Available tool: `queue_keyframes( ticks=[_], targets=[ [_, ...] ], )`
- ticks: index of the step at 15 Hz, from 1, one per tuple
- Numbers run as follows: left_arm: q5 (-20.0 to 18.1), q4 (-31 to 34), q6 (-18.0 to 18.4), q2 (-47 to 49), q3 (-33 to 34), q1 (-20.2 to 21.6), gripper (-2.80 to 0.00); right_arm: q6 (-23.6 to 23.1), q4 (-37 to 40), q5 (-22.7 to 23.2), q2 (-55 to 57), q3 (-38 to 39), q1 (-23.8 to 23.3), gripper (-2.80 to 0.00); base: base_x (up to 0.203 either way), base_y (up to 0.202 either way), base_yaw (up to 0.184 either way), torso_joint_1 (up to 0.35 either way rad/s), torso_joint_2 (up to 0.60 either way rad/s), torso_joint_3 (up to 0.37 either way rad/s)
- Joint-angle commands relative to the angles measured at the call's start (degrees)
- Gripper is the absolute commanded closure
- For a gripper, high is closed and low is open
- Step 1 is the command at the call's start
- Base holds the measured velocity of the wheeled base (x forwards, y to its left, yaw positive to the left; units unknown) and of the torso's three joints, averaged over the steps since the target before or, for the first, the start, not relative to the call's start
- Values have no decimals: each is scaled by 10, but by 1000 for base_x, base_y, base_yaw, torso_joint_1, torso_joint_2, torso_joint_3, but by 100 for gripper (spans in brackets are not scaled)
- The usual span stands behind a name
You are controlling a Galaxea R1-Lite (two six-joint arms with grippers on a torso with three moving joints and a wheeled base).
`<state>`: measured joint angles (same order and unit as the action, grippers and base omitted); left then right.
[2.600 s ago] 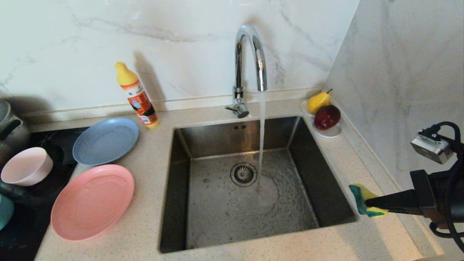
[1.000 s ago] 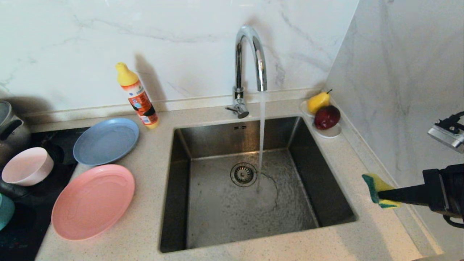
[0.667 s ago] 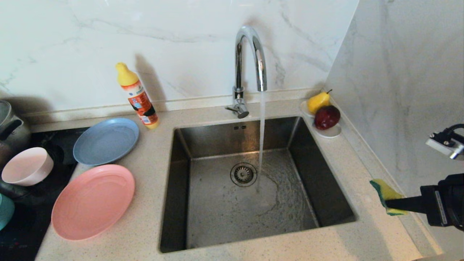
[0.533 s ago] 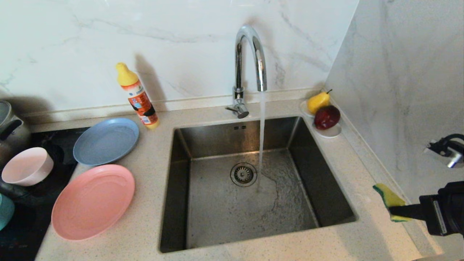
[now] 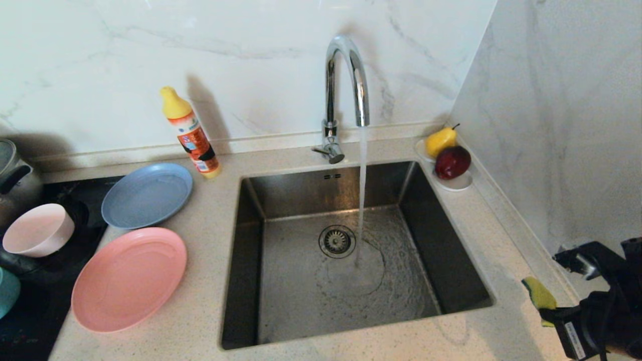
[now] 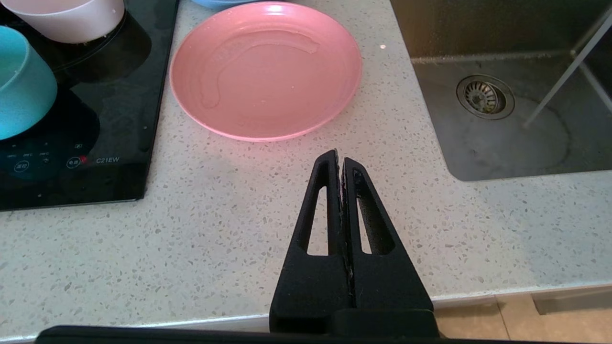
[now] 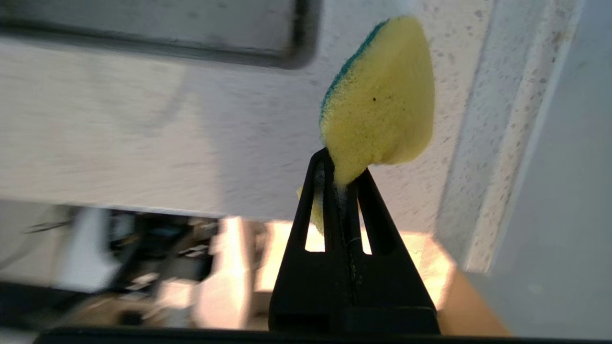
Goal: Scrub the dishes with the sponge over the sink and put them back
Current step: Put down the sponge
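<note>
Right gripper (image 7: 340, 165), black, pinched tight on the small yellow sponge w/ green scouring side (image 7: 380, 114); most of the sponge sticks out past the fingertips, bent. In the head view that sponge (image 5: 540, 295) sits at approx 4 o'clock of the square stainless-steel sink (image 5: 251, 220), over the speckled beige countertop (image 5: 210, 281), just outside the basin's rim and near the raised marble ledge by the side wall. Counter strip there is narrow, little room btwn rim and wall.

Left gripper (image 6: 340, 162) parked over the counter's front edge, fingers pressed together, nothing in them; large salmon-pink plate (image 6: 265, 69) lies just beyond its tips, not touching.

Sink: round strainer drain (image 5: 336, 241) mid-floor, water running from the curved chrome tap (image 5: 346, 75) at 12 o'clock and landing just beside the drain. Basin otherwise open.

Count, at 9 o'clock of sink: 2 plates, salmon-pink one nearer the front edge, large grey-blue plate (image 5: 147, 194) behind it, rims close; 2 bowls on the black cooktop (image 5: 35, 311), small pale pink bowl (image 5: 38, 236) and small teal bowl (image 5: 7, 298), the latter cut by the frame edge. 1 yellow-capped orange bottle (image 5: 190, 133) leaning at 11 o'clock. 1 small white dish (image 5: 454, 183) at 2 o'clock w/ 1 yellow pear (image 5: 440, 140) + 1 dark red apple (image 5: 452, 161).
</note>
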<state>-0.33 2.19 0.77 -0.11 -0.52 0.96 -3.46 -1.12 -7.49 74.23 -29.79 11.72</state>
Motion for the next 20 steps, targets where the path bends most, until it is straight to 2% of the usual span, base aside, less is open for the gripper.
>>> queue_keyframes(
  ticks=[1, 3, 9, 15, 20],
  targets=[
    [0, 0, 0, 2, 0, 0, 0, -42, -90, -16, 37, 67, 2, 0, 0, 0, 0, 0, 0, 0],
    [0, 0, 0, 2, 0, 0, 0, -79, -149, -26, 69, 84, -3, 0, 0, 0, 0, 0, 0, 0],
    [0, 0, 0, 2, 0, 0, 0, -120, -266, -59, 145, 71, -2, 0, 0, 0, 0, 0, 0, 0],
    [0, 0, 0, 2, 0, 0, 0, -144, -342, -81, 216, 65, 12, 0, 0, 0, 0, 0, 0, 0],
    [0, 0, 0, 2, 0, 0, 0, -172, -348, -92, 234, 31, 14, 0, 0, 0, 0, 0, 0, 0]
  ],
)
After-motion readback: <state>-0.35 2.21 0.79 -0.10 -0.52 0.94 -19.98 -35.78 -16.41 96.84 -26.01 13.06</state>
